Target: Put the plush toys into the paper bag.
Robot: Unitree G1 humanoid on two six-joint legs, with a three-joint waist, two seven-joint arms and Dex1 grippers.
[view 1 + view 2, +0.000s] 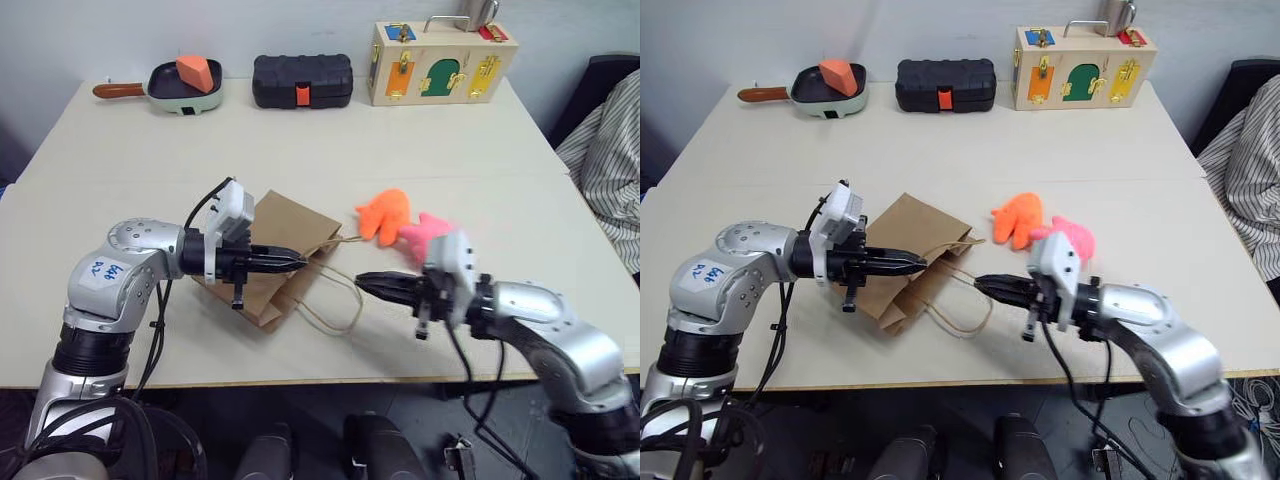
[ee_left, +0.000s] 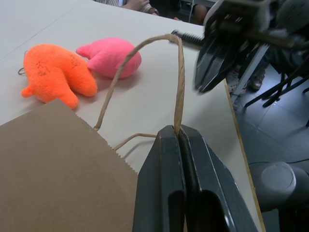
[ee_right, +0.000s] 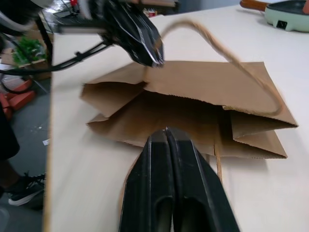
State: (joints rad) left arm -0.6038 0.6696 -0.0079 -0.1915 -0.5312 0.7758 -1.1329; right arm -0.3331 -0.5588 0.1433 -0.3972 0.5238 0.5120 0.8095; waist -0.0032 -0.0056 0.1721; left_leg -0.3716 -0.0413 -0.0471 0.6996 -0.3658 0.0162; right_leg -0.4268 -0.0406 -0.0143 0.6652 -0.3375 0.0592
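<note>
The brown paper bag (image 1: 275, 250) lies flat on the table, mouth toward the right. My left gripper (image 1: 300, 262) is shut on the bag's upper cord handle (image 2: 181, 82) and holds it off the table. My right gripper (image 1: 362, 281) is shut, pointing at the bag's mouth, with its tips by the lower handle loop (image 1: 350, 310). I cannot tell if it pinches that cord. The orange plush toy (image 1: 385, 213) and the pink plush toy (image 1: 425, 232) lie side by side on the table just right of the bag, behind my right gripper.
Along the table's far edge stand a green pan (image 1: 185, 85) with an orange wedge block, a black ribbed case (image 1: 302, 80) and a wooden latch box (image 1: 440, 62). A person's striped sleeve (image 1: 610, 150) is at the right edge.
</note>
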